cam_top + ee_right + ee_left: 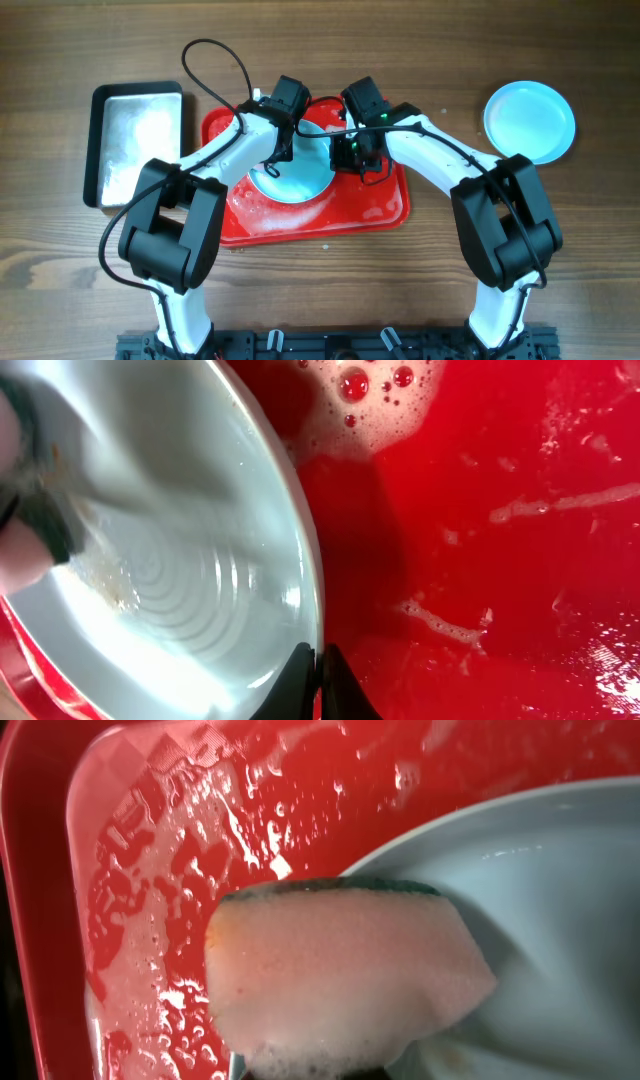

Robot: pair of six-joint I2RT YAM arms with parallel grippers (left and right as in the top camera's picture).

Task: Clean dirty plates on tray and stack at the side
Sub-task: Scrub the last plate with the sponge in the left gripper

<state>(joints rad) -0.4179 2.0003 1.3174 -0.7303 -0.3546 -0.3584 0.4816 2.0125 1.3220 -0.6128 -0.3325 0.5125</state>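
Right gripper (318,678): pinched tight on rim of plate (190,560), plate lying in wet red tray (500,560). Left gripper (281,158): closed around soapy sponge (340,970), laid over same plate's edge. Farther right, off tray: second plate (530,120). Far left: metal pan (135,140).

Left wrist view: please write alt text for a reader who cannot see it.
A foamy pink sponge with a dark green top fills the middle, overlapping the rim of a pale blue plate on the right. Behind them is the red tray, wet with drops and suds.
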